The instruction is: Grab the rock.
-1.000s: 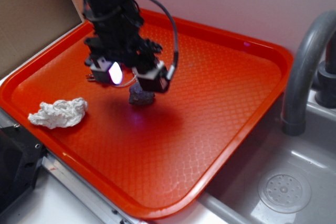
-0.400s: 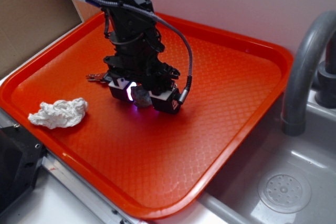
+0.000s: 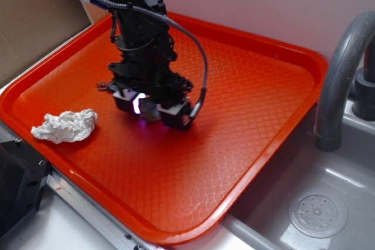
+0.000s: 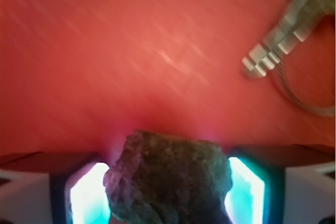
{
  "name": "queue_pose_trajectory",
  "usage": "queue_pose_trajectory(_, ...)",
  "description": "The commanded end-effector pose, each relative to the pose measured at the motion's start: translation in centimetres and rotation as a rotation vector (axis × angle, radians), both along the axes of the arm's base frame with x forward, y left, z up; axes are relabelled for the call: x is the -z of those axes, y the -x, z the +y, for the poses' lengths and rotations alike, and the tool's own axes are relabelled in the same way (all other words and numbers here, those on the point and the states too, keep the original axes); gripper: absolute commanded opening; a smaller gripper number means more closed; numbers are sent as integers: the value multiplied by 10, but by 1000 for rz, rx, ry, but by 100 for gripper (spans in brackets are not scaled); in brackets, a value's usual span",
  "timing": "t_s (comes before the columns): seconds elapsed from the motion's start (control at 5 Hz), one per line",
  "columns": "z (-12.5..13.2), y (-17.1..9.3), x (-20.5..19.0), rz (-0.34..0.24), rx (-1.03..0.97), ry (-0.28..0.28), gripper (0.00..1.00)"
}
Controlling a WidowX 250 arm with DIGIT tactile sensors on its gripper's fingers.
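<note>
The black robot arm is reaching down over the orange plastic tray (image 3: pixel 258 80), the surface carrying everything here, and its gripper (image 3: pixel 151 109) is sitting low, right at the tray floor near the middle-left. The small lumpy grey-brown rock (image 4: pixel 170 179) is lying between the two glowing pads (image 4: pixel 86 200), and in the wrist view it is filling the whole gap from one lit pad to the other. The pads are pressing against the stone's two sides or sitting just beside them; the gripper is looking clamped on the rock, though the exact contact is hard to confirm in the glow. In the exterior view the rock is showing between the two fingers, below the gripper body, which fits a low, straddling grasp meant to catch the stone around its widest part.

The crumpled white tissue wad (image 3: pixel 65 126) is lying well apart to the left, near the tray's near-left rim. The metal key ring with its clasp (image 4: pixel 286 38) is resting on the tray beyond the rock, to the far right in the wrist view, clear of the pads, so neither one is interfering with the grip. To the right of the tray, a grey curved faucet pipe (image 3: pixel 340 68) is standing over a grey sink basin (image 3: pixel 328 185).

Judging from this, the grasp itself is under way, and lifting remains.
</note>
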State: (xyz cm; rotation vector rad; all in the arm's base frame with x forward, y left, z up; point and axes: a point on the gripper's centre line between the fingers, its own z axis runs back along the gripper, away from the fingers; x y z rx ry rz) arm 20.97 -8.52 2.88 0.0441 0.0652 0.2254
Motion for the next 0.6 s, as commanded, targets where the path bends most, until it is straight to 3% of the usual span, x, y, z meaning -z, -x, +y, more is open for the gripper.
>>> queue_pose_trajectory(0.0,42,-8,-98,-23,125,30,0)
queue_pose_trajectory(0.4,66,16,-177,-182,63,16,0)
